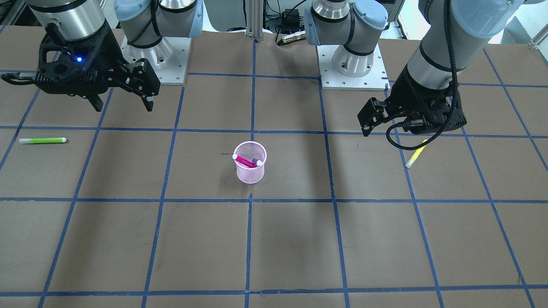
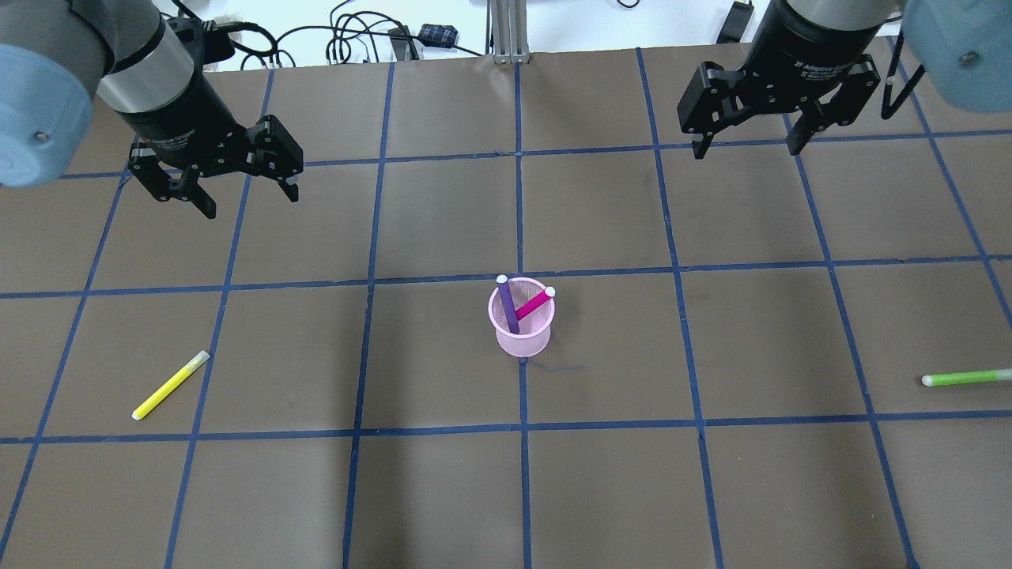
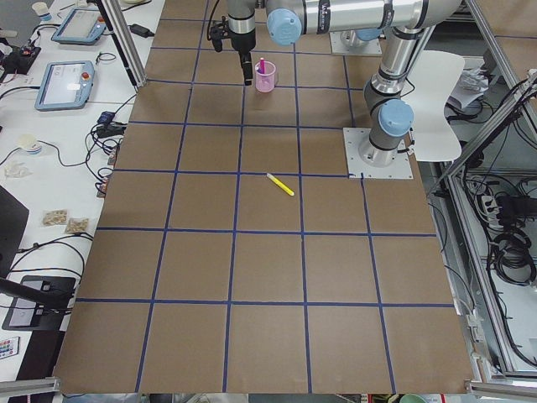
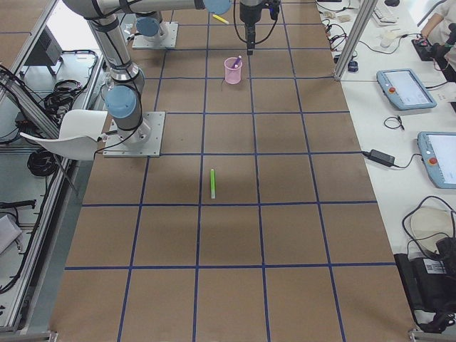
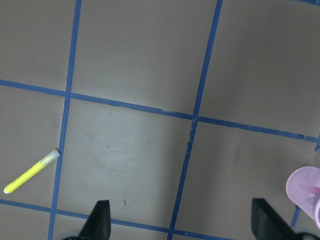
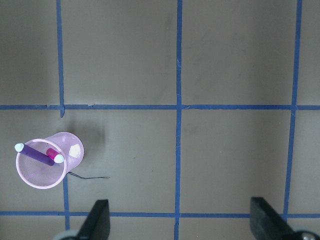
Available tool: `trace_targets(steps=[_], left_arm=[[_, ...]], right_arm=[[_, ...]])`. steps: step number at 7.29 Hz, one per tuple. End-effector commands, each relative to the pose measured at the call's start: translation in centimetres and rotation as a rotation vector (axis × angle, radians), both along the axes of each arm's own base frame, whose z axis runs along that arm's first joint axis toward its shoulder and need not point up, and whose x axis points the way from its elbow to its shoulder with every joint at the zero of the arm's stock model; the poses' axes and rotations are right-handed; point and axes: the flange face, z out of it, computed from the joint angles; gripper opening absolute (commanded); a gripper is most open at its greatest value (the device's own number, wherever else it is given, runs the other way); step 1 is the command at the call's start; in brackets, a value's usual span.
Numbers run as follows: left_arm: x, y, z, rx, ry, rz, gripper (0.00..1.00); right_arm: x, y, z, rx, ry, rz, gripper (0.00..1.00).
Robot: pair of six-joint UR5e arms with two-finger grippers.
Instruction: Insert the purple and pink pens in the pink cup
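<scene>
The pink mesh cup (image 2: 522, 333) stands upright near the table's middle. The purple pen (image 2: 507, 307) and the pink pen (image 2: 534, 303) both stand inside it, leaning crossed against its rim. The cup also shows in the front view (image 1: 251, 171) and in the right wrist view (image 6: 35, 177). My left gripper (image 2: 251, 197) is open and empty, raised above the table behind and left of the cup. My right gripper (image 2: 745, 148) is open and empty, raised behind and right of the cup. Each wrist view shows two spread fingertips with nothing between them.
A yellow pen (image 2: 170, 385) lies on the table at the left, also in the left wrist view (image 5: 31, 171). A green pen (image 2: 964, 378) lies at the far right. Blue tape lines grid the brown table. The arm bases (image 1: 349, 64) stand at the robot's edge.
</scene>
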Motion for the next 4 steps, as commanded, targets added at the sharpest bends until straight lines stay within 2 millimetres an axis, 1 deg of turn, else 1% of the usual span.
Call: trace_targets(steps=[1, 2, 4], left_arm=[[-0.34, 2.07, 0.1, -0.002, 0.006, -0.028, 1.0], [0.02, 2.44, 0.53, -0.007, -0.035, -0.029, 1.0], [0.01, 2.49, 0.73, -0.015, -0.035, -0.019, 1.0]], right_arm=[[0.0, 0.07, -0.06, 0.001, 0.0, 0.0, 1.0], [0.0, 0.02, -0.13, 0.003, 0.0, 0.0, 1.0], [0.02, 0.01, -0.06, 0.001, -0.002, 0.0, 1.0]])
